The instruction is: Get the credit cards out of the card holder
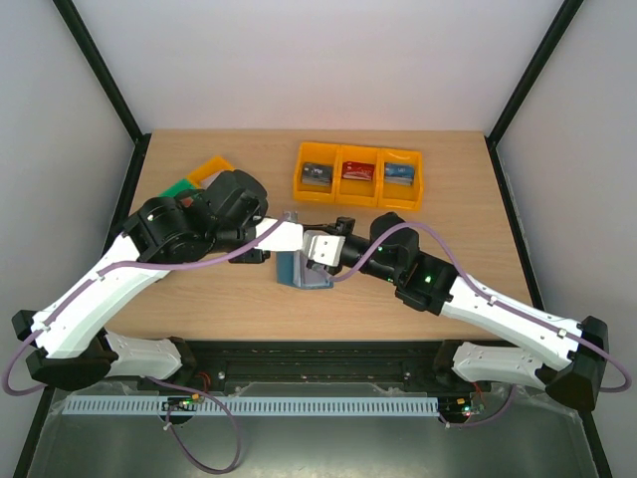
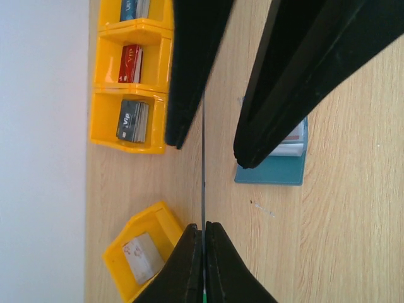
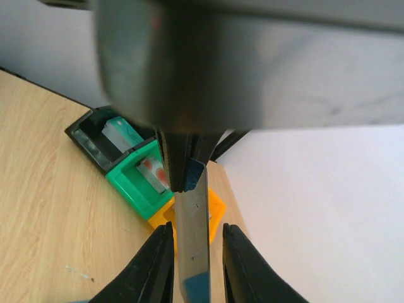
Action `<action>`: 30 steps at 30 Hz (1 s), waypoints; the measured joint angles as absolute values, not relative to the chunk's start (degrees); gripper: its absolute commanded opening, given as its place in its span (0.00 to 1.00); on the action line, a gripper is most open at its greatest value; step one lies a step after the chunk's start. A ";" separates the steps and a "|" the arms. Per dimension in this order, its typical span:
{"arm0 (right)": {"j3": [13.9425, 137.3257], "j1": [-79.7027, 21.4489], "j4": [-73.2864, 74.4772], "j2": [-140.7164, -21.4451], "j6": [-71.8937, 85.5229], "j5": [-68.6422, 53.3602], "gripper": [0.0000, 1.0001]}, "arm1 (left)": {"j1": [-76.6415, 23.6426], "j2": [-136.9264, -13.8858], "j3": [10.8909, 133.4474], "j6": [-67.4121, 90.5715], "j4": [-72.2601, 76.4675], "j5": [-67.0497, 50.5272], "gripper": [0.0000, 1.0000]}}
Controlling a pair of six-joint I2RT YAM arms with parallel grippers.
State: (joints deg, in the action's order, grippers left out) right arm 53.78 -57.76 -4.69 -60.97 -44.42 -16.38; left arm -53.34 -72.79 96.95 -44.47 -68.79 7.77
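The card holder (image 1: 296, 271) is teal-blue with a paler inside and lies on the table's middle. It also shows in the left wrist view (image 2: 278, 169), with card edges sticking out of it. My left gripper (image 2: 203, 226) is shut on a thin grey card (image 2: 203, 158), seen edge-on. In the right wrist view this card (image 3: 192, 240) is grey with a blue end, and the left gripper's fingers (image 3: 180, 161) pinch its far end. My right gripper (image 3: 197, 225) is open, one finger on each side of the card with gaps. Both grippers meet above the holder (image 1: 299, 234).
An orange three-part tray (image 1: 358, 194) at the back holds dark grey, red and blue cards. Yellow (image 2: 117, 249), green (image 3: 136, 189) and black (image 3: 85, 136) bins stand at the back left, each with a card inside.
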 measured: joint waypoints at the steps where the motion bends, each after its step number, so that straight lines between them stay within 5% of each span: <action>1: 53.78 -57.76 -4.51 -60.97 -44.49 -16.40 0.20 | -53.34 -72.79 96.95 -44.45 -68.86 7.73 0.02; 21: 53.82 -57.74 -2.42 -60.75 -45.04 -14.37 0.21 | -53.01 -72.53 99.39 -44.42 -71.42 3.44 0.02; 30: 53.71 -57.74 -1.10 -59.90 -44.95 -15.31 0.15 | -53.34 -72.42 99.39 -44.62 -71.09 1.65 0.02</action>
State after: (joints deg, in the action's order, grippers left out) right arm 53.71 -57.74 -1.10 -59.90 -44.95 -15.31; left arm -53.34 -72.42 99.39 -44.62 -71.09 1.65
